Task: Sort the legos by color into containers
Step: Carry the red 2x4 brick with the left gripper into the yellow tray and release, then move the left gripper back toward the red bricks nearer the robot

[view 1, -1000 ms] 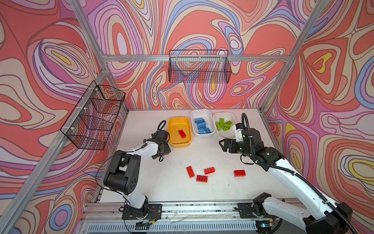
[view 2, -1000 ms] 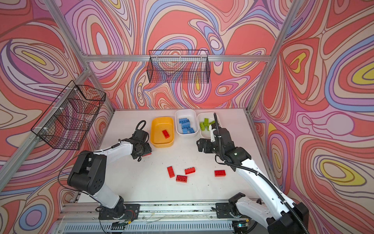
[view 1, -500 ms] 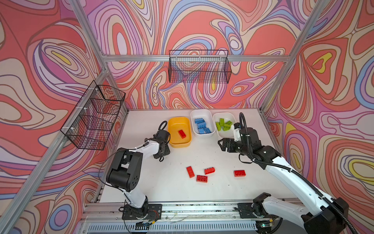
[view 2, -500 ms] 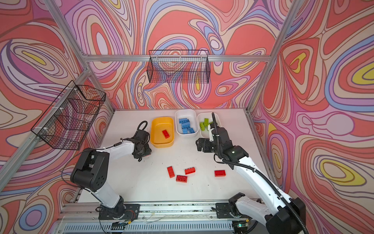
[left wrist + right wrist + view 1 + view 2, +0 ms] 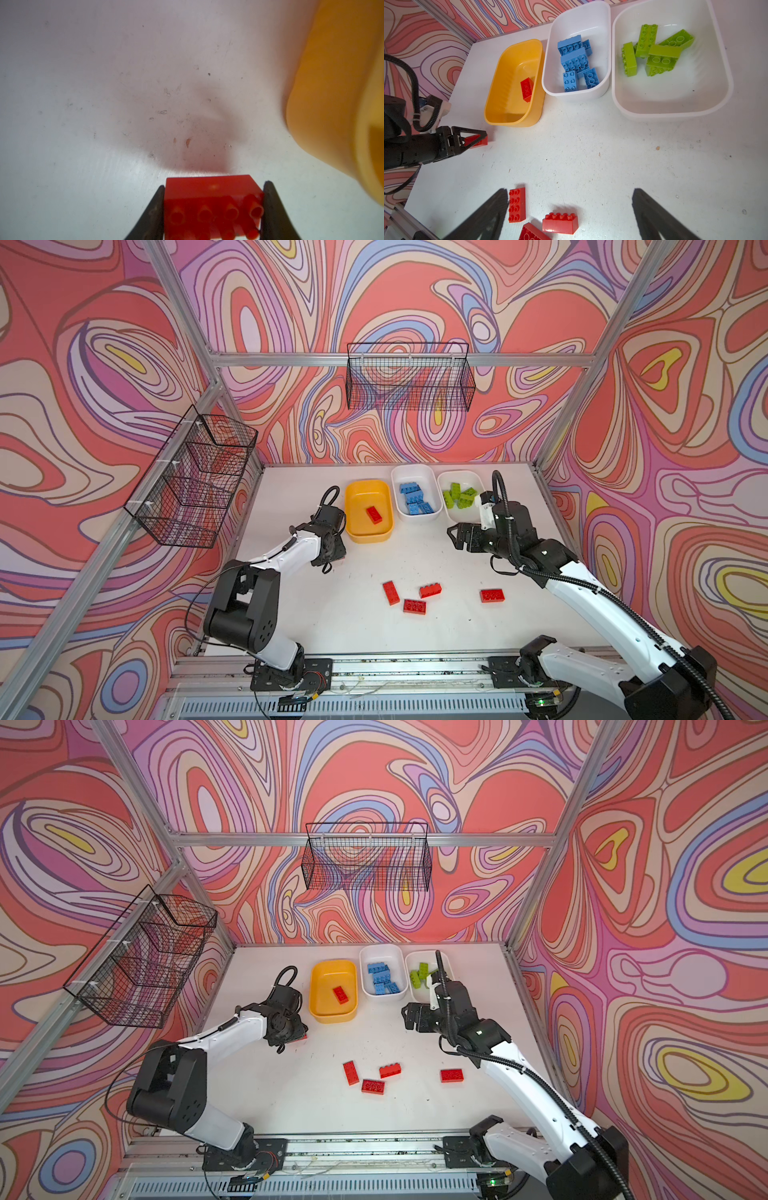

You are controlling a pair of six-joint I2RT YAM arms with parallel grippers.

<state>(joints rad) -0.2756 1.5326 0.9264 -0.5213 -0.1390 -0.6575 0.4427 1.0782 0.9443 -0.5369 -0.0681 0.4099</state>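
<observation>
On the counter (image 5: 415, 556), yellow tub (image 5: 369, 537) just beside the left jaws — closed moments ago onto a red brick (image 5: 212, 205), gripping it, probably still grounded, ready for that tub; right jaws spread wide, empty — four loose red bricks (image 5: 414, 606) nearby.

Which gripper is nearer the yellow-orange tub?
Left. The left gripper, shut on a red lego, sits beside the near left corner of the yellow-orange tub; the right gripper, open, hovers farther off to its right, before the rightmost white tub.
</observation>
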